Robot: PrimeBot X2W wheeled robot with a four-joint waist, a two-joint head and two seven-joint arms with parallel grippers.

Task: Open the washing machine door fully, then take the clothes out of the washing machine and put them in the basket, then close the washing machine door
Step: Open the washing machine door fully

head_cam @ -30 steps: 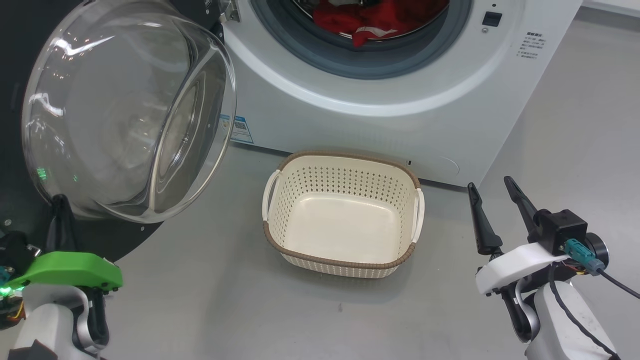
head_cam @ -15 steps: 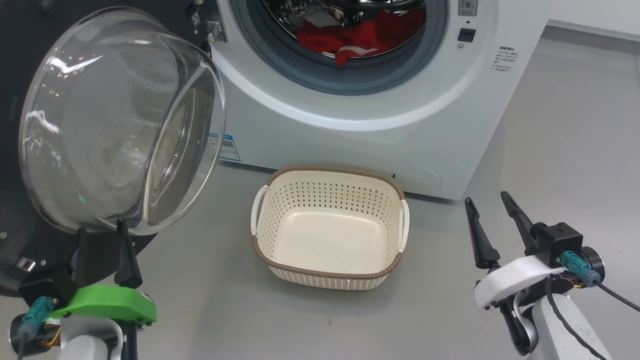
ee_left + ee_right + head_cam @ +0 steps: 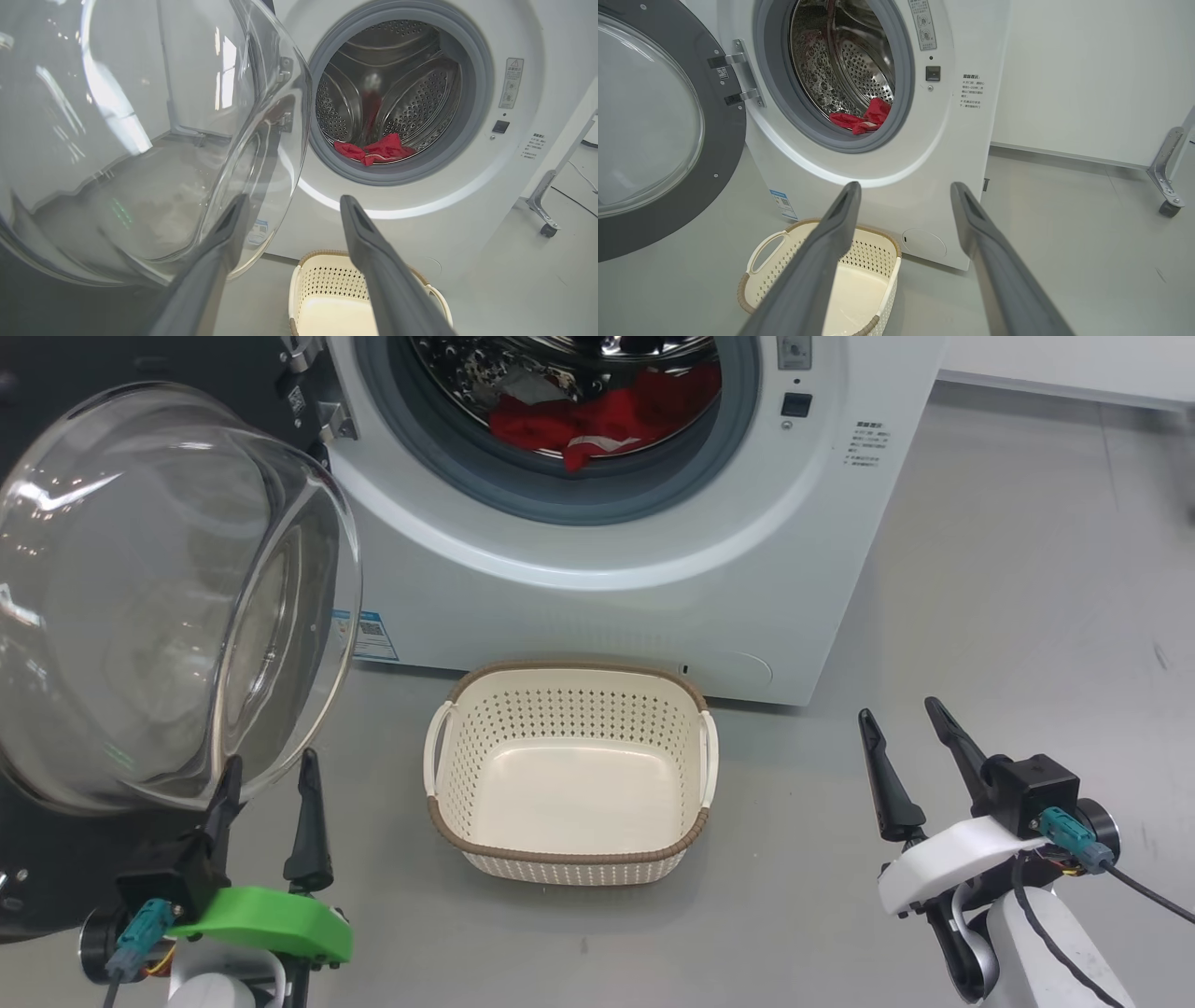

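The white washing machine [image 3: 653, 607] stands at the top, and its door [image 3: 159, 597], a bulging clear glass bowl in a black rim, hangs swung wide to the left. The red clothes [image 3: 597, 415] lie low in the steel drum, also seen as clothes [image 3: 373, 151] and clothes [image 3: 864, 119]. An empty cream basket [image 3: 569, 793] sits on the floor in front of the machine. My left gripper [image 3: 271, 770] is open just below the glass bowl, holding nothing. My right gripper [image 3: 898, 714] is open to the right of the basket, above the floor.
The floor [image 3: 1008, 569] is grey and smooth around the basket. A metal leg with a caster [image 3: 1169, 186] stands by the white wall, right of the machine. The door's glass bowl [image 3: 140, 140] bulges close to my left fingers.
My left gripper has come off the door's lower rim, opened, and moved right. The head camera has shifted, showing more of the drum. The right gripper kept its pose.
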